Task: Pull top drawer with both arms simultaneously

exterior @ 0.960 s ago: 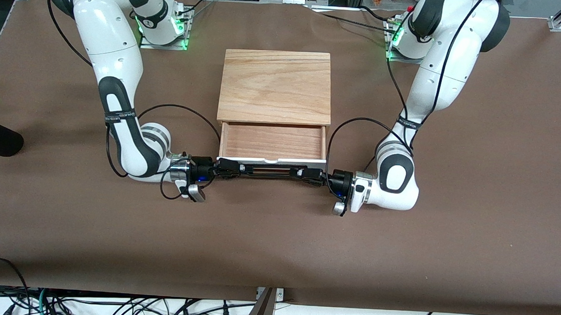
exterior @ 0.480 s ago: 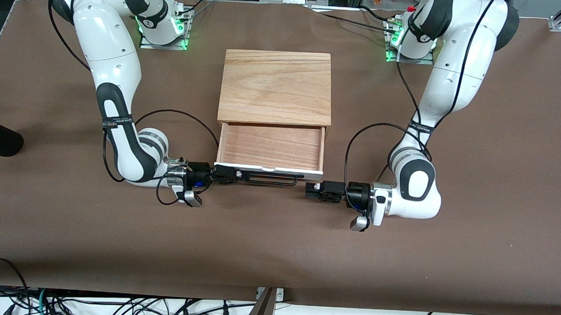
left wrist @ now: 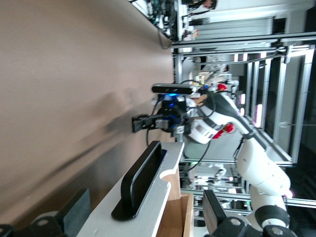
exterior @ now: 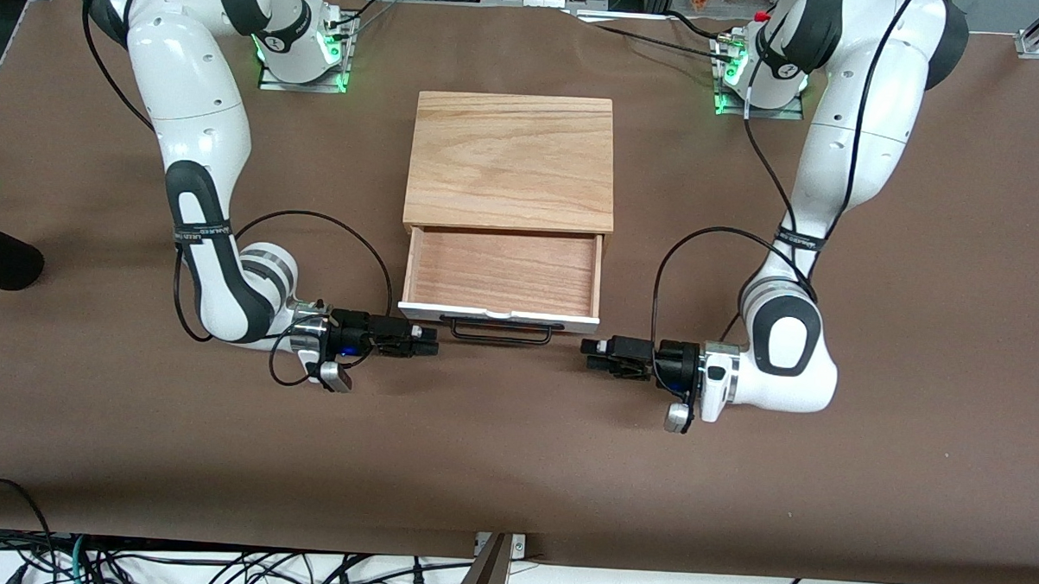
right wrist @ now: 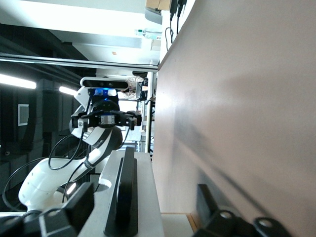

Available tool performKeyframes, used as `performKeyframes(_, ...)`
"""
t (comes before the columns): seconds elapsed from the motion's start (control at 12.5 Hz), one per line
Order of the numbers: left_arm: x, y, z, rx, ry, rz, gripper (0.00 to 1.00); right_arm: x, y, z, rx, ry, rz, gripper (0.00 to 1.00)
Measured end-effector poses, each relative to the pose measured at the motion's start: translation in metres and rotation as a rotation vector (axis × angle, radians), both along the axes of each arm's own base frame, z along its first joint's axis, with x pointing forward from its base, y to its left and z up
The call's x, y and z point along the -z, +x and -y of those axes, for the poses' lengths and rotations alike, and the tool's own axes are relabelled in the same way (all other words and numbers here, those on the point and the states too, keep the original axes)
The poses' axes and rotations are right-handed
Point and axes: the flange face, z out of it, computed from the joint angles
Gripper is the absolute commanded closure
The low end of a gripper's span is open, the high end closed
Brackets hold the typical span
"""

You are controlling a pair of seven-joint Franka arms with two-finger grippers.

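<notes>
Backing straight off looks like the step in hand: the shallow light-wood top drawer with its white front (exterior: 500, 314) already stands pulled out of the wood-grain box (exterior: 510, 160). Left gripper (exterior: 593, 353) and right gripper (exterior: 430, 342) flank the drawer's black wire bar handle (exterior: 501, 331), jaws spread, holding nothing. I'd retreat each arm toward its own table end, level, avoiding the handle.

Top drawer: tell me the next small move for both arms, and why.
Probably draw both arms back and up, clear of the box. The top drawer already stands pulled out, its wooden floor exposed. The left gripper and right gripper are open, jaws spread, one off each end of the black bar handle and touching nothing, so no pull seems left.
</notes>
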Motion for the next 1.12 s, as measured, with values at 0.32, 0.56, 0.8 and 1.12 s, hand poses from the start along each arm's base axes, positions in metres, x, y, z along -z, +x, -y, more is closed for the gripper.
performKeyframes(0.32, -0.077, 0.003, -0.026, 0.097, 0.326, 0.051, 0.0, -0.067, 0.036, 0.047, -0.057, -0.231, -0.082, 0.0)
performKeyframes(0.56, -0.153, -0.006, -0.039, 0.097, 0.634, 0.057, 0.0, -0.116, 0.049, 0.069, -0.042, -0.394, -0.197, 0.0)
performKeyframes(0.8, -0.226, -0.034, -0.052, 0.173, 0.933, 0.105, 0.0, -0.151, 0.05, 0.086, -0.019, -0.569, -0.285, 0.0)
performKeyframes(1.12, -0.311, -0.064, -0.093, 0.161, 1.202, 0.202, 0.0, -0.211, 0.044, 0.11, 0.006, -0.906, -0.288, 0.0)
